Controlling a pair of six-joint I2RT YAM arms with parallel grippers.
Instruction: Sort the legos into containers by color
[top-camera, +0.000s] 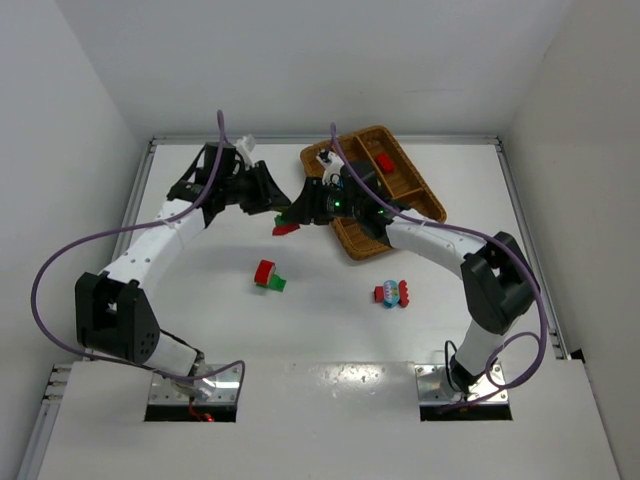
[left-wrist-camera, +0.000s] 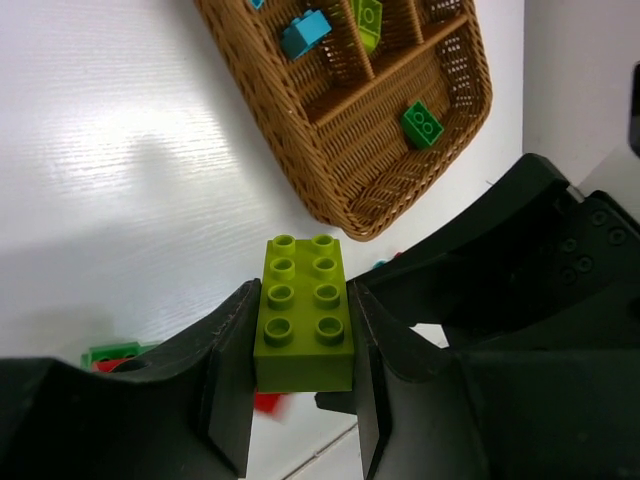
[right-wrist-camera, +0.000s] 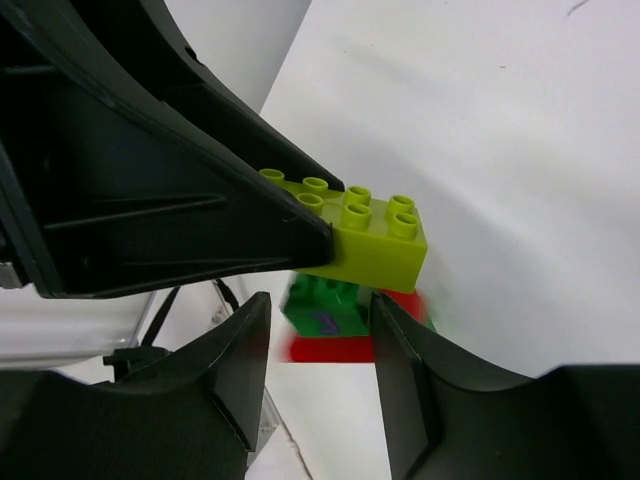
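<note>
- Holding a yellow-green two-by-four plastic lego brick just short of the brown woven wicker tray, the left gripper has its jaws clamped on the brick's long sides.
- Sorting looks partly done: the tray holds a cyan brick, a second yellow-green brick, a dark green brick and a red brick.
- Outside the tray remain a blurred red and dark green clump near its corner, and a red and green clump and a red and cyan clump farther off.
- The right gripper, jaws parted and empty, hangs just beside the held brick.
</note>
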